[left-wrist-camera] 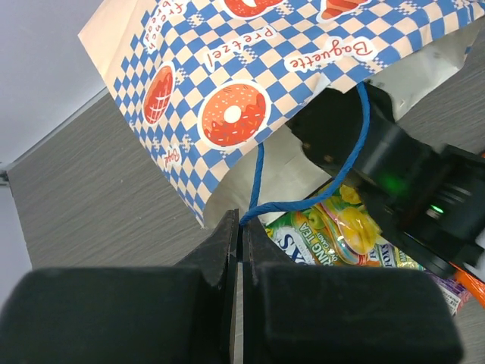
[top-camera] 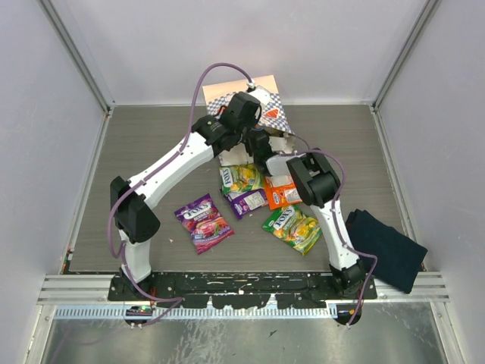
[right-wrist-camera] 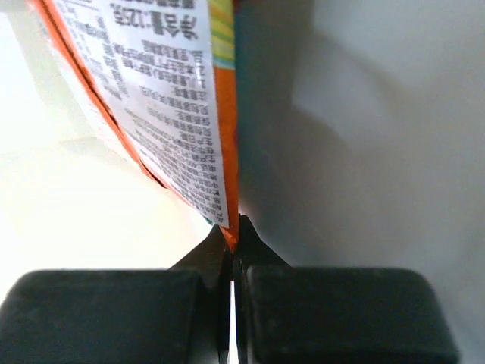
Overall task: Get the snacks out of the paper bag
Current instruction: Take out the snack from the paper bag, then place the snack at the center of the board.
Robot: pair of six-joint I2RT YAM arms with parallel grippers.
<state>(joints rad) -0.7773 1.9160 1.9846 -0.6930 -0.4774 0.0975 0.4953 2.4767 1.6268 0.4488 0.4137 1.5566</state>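
Several snacks lie out on the table. Beyond them, the left gripper is clamped on the blue cord handle of the paper bag. The right gripper, inside the bag, pinches an orange packet. Removal is unfinished.

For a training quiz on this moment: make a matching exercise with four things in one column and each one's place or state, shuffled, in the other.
1 left pincer
2 right pincer
3 purple packet
4 dark cloth

A shut on an orange-edged packet
B flat on the table beside the left arm
C shut on the paper bag's blue cord
D near right corner of the table

Pairs: 1-C, 2-A, 3-B, 4-D
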